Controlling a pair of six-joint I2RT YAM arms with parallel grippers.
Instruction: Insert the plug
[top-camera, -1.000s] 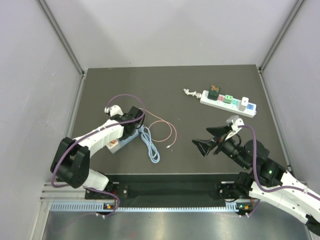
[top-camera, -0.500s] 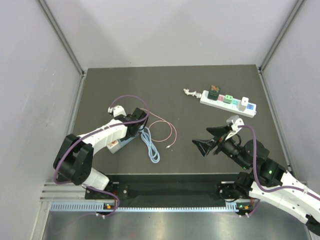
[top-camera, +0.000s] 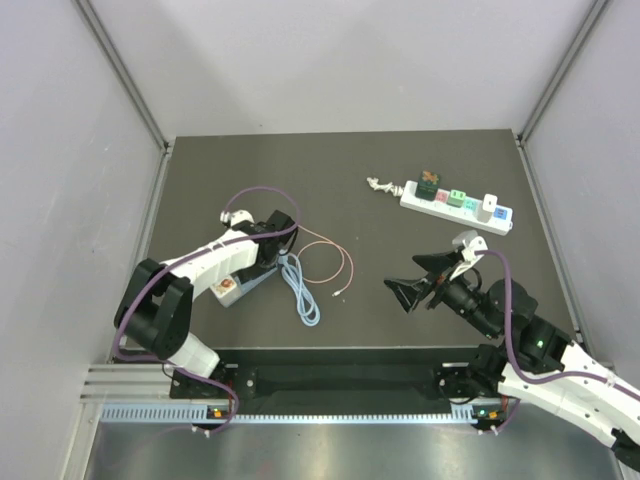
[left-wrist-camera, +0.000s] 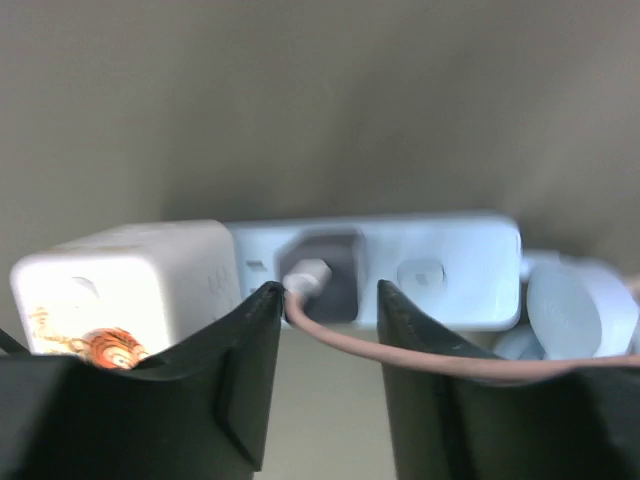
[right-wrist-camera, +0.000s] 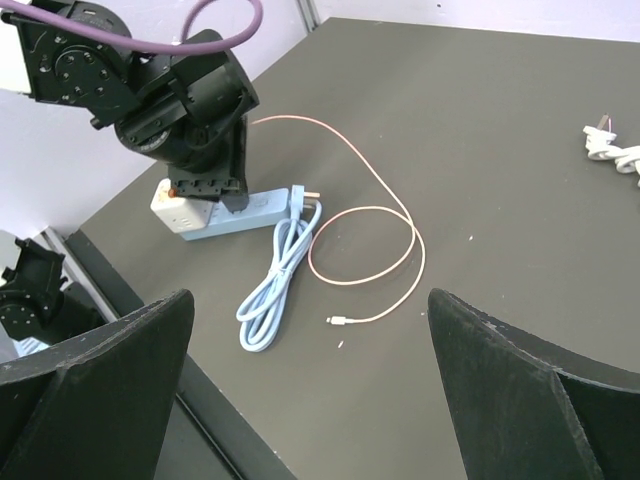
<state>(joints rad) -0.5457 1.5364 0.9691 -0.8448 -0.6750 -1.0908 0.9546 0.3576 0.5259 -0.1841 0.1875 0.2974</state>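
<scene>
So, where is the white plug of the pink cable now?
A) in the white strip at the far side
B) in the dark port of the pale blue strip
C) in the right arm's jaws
B: the left wrist view shows the white plug in the pale blue strip's dark port.

The left gripper (left-wrist-camera: 328, 292) has only a narrow gap between its fingers, crossed by a thin pink cable (left-wrist-camera: 400, 355). A white cube charger (left-wrist-camera: 130, 280) stands just beside one finger on the pale blue power strip (left-wrist-camera: 440, 270). Ahead of the wide-spread right gripper (right-wrist-camera: 308, 295), the dark table (right-wrist-camera: 500, 150) is bare up to the pink cable's loop and loose end.
</scene>
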